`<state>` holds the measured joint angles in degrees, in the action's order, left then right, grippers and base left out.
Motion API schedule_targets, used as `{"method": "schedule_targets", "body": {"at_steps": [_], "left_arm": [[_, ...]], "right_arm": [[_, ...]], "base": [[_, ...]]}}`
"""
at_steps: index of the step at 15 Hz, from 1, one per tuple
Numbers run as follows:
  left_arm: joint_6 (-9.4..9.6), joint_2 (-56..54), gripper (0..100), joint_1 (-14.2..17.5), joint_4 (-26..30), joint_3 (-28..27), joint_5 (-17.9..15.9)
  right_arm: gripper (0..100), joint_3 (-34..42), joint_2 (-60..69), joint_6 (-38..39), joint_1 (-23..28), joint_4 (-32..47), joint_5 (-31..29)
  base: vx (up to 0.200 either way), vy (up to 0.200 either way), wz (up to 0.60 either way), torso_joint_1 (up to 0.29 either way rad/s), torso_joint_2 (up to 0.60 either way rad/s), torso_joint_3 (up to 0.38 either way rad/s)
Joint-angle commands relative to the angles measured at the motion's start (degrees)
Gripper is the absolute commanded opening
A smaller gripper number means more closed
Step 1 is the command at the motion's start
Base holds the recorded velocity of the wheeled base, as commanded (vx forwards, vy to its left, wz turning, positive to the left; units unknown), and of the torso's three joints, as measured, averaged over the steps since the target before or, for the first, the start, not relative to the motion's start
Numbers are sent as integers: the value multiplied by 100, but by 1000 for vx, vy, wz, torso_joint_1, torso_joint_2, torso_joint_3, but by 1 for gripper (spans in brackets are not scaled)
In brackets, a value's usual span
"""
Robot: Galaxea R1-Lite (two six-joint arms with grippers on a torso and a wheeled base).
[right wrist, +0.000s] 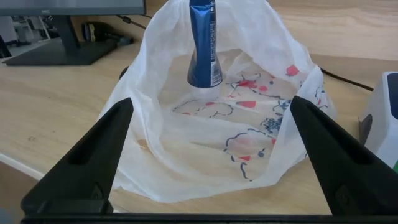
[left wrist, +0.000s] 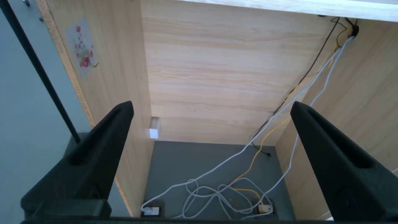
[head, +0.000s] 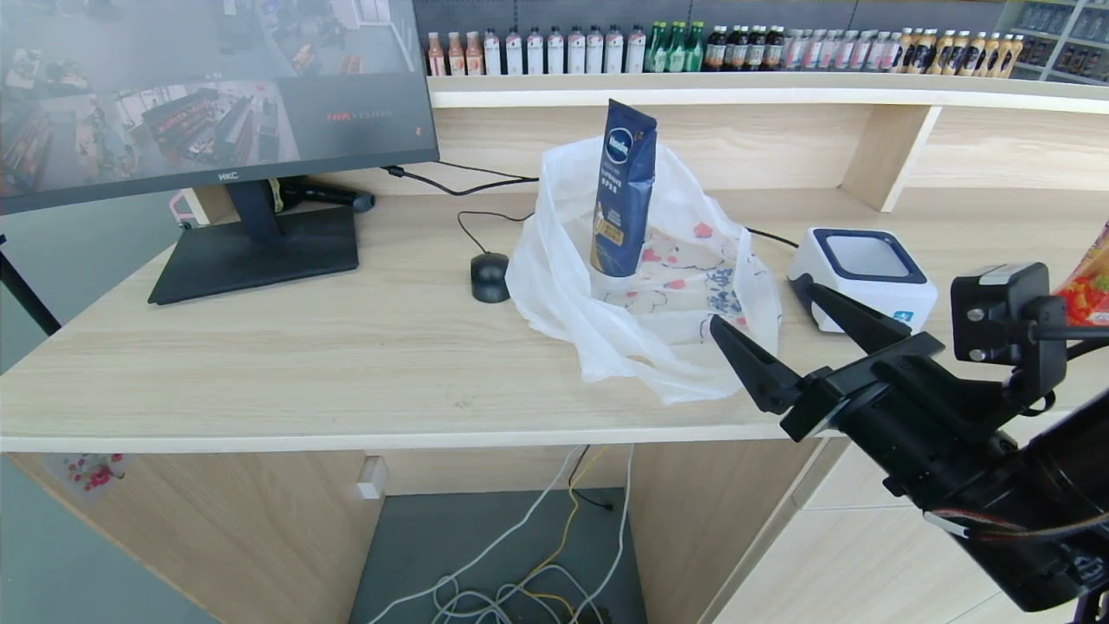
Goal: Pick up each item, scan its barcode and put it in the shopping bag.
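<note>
Standing upright inside the white shopping bag (head: 554, 269) on the counter (head: 303, 364) is a blue tube (head: 624, 186). The right gripper (head: 762, 303) hovers at the bag's near side, jaws spread and empty. The left gripper (left wrist: 211, 107), likewise released, hangs below the counter facing loose cables (left wrist: 236, 186). A white scanner (head: 866, 273) sits beside the bag, and a mouse (head: 489, 277) and a monitor (head: 217, 87) are on its other side. A red packet (head: 1087, 295) is cut off by the frame.
</note>
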<state>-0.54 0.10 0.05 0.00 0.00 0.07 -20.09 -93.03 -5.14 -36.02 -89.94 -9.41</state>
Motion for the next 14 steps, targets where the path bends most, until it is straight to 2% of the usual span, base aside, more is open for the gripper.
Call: {"method": "schedule_targets", "body": {"at_steps": [1,2,11,14], "left_arm": [[-17,-1,100,4,0,0,1],[-17,-1,100,4,0,0,1],[-43,-1,100,4,0,0,1],[-61,-1,100,4,0,0,1]], "right_arm": [[100,-39,-31,-4,8,-6,1],[100,-74,-31,-4,16,-6,1],[100,-92,-58,-4,34,-6,1],[100,-109,-67,-22,25,-6,1]], "base": [[-200,0,0,2,7,2],[-200,0,0,17,2,-2],[0,0,0,0,0,0],[0,-200,0,-1,1,4]]}}
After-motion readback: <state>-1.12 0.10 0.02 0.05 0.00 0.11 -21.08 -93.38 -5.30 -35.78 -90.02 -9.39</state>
